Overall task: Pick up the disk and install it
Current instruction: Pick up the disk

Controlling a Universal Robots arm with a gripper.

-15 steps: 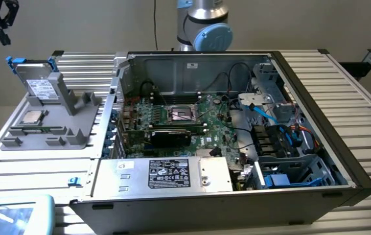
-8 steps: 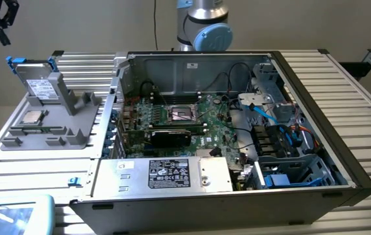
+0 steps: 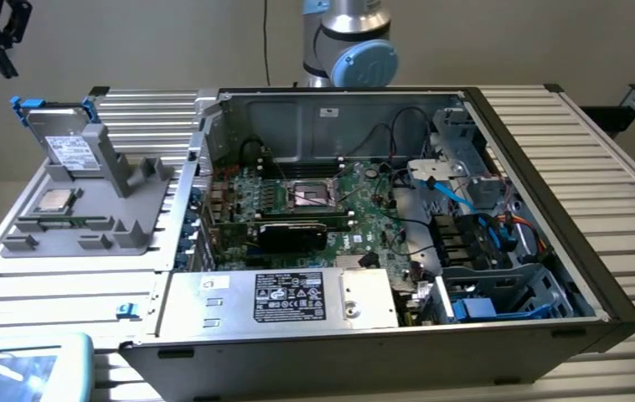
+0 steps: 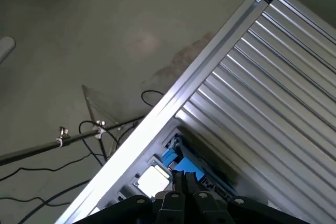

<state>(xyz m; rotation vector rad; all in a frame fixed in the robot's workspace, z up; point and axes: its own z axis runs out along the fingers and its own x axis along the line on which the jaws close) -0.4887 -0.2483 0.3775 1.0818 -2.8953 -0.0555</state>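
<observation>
My claw (image 3: 5,63) hangs pinched fully together, gripping nothing. The disk (image 3: 63,134) stands upright in a grey holder (image 3: 127,180) on the surface (image 3: 60,276), well below my claw, untouched.

Open air surrounds my gripper (image 3: 5,65) at the upper left of the frame, leaving a clear drop to the top edge of the disk (image 3: 63,134), which stands upright in its grey holder (image 3: 127,180). Inside the computer case (image 3: 295,109), the drive cage (image 3: 505,289) at lower right is open from above. Blue cables (image 3: 460,198) and the case's right wall crowd it.
</observation>
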